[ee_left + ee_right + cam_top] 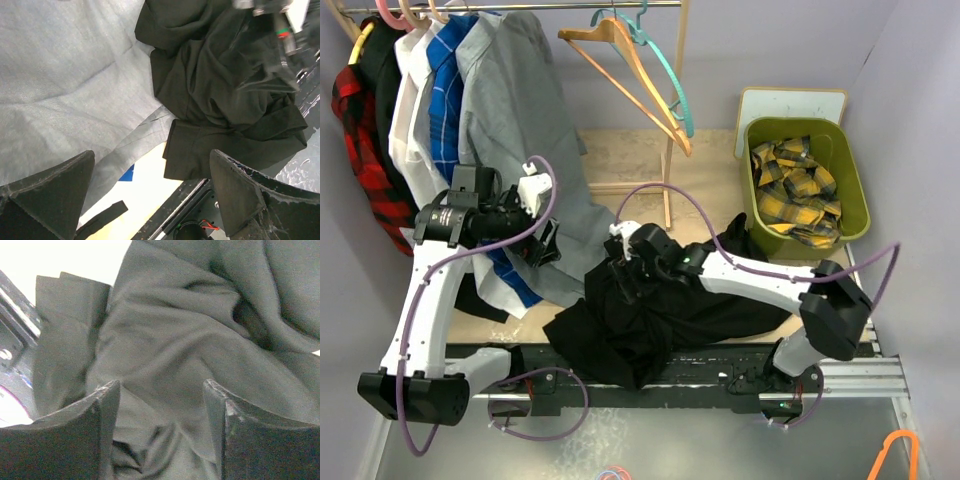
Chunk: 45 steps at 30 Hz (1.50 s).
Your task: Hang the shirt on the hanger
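The black shirt (650,310) lies crumpled on the table in front of the arms, one edge hanging over the near rail. The teal hanger (665,75) hangs on the clothes rail at the back, beside a wooden hanger (625,65). My right gripper (620,262) is open, its jaws straddling folds at the shirt's left part; the right wrist view shows black fabric (170,340) between and beyond the gripper (162,395). My left gripper (545,240) is open and empty, raised beside the hanging grey shirt; in the left wrist view the gripper (150,190) faces the black shirt (225,100).
Several garments hang at the back left, the grey shirt (525,110) nearest the left arm; it also shows in the left wrist view (65,85). A green bin (855,175) holding a yellow plaid garment stands at the back right. The rack's wooden post (668,170) stands behind the shirt.
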{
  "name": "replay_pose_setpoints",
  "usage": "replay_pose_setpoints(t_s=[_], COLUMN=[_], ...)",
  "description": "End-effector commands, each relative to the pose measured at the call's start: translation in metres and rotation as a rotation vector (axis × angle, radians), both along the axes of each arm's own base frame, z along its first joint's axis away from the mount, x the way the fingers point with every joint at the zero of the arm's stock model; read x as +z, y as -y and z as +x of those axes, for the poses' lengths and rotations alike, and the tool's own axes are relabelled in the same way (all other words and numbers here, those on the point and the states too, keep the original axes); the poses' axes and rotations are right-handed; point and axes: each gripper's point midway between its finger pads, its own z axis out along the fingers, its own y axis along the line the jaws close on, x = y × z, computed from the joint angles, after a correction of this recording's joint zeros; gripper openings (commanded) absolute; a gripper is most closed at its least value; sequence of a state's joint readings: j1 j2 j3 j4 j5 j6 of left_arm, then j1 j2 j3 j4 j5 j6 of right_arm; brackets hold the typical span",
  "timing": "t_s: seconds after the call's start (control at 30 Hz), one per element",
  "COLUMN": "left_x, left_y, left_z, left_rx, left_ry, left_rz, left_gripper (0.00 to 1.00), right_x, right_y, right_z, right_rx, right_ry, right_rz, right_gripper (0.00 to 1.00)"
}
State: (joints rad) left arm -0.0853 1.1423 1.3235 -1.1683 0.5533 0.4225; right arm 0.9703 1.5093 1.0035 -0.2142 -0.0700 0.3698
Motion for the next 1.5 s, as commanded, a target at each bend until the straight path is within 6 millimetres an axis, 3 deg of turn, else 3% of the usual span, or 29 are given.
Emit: replay_pose_setpoints(t_s=[0.0,0.07,0.1,0.23,0.4,0.53,0.6,0.7,0.73,0.77,0.8,0.83,0.93,1.03,1.13,1.3,1.47], left_x=[0.004,0.005,0.006,0.014,0.018,0.003,-0.012,-0.031,-0.034,-0.037,-0.040,-0.041,-0.046,-0.057,-0.069,-0.059,-0.043], left_y=[0.005,0.002,0.000,-0.002,0.008,0.024,0.036,0.050,0.052,0.054,0.055,0.056,0.062,0.072,0.082,0.104,0.132], left_z=[-0.006,-0.006,-0.007,-0.012,-0.027,-0.032,-0.032,-0.023,-0.019,-0.012,-0.005,0.002,0.023,0.038,0.055,0.079,0.090], left_rx=[-0.003,0.011,0.015,0.015,-0.086,-0.218,-0.284,-0.356,-0.372,-0.381,-0.388,-0.396,-0.417,-0.464,-0.482,-0.517,-0.639], left_ry=[0.010,0.036,0.047,0.082,0.070,0.012,0.002,0.004,0.005,0.006,0.011,0.017,0.059,0.077,0.104,0.329,0.561], left_rz=[-0.038,-0.030,-0.028,-0.041,-0.070,-0.026,0.050,0.113,0.120,0.127,0.139,0.148,0.162,0.150,0.131,0.048,-0.054], left_gripper=[1.00,1.00,1.00,1.00,1.00,1.00,1.00,1.00,1.00,1.00,1.00,1.00,1.00,1.00,1.00,1.00,1.00], right_x=[0.005,0.003,0.004,0.026,0.038,0.055,0.069,0.089,0.092,0.096,0.100,0.105,0.132,0.152,0.142,0.090,0.043], right_y=[-0.023,-0.024,-0.020,0.009,0.113,0.201,0.231,0.254,0.257,0.260,0.261,0.255,0.201,0.132,0.096,0.085,0.084], right_z=[0.006,0.005,0.006,0.008,0.044,0.061,0.063,0.064,0.065,0.065,0.065,0.066,0.067,0.039,0.012,0.005,-0.014], right_rx=[-0.005,-0.022,-0.038,-0.152,-0.487,-0.775,-0.896,-1.013,-1.030,-1.053,-1.063,-1.038,-0.752,-0.376,-0.244,-0.306,-0.383], right_ry=[0.023,0.012,0.017,0.060,0.090,0.133,0.186,0.238,0.244,0.248,0.253,0.255,0.275,0.230,0.254,0.262,0.158], right_rz=[-0.016,-0.020,-0.023,-0.015,-0.068,-0.063,-0.078,-0.068,-0.063,-0.061,-0.049,-0.017,0.206,0.432,0.334,-0.055,-0.110], right_gripper=[0.43,0.04,0.00,0.00,0.00,0.00,0.00,0.00,0.11,0.35,0.58,0.75,0.99,1.00,1.00,0.98,0.98])
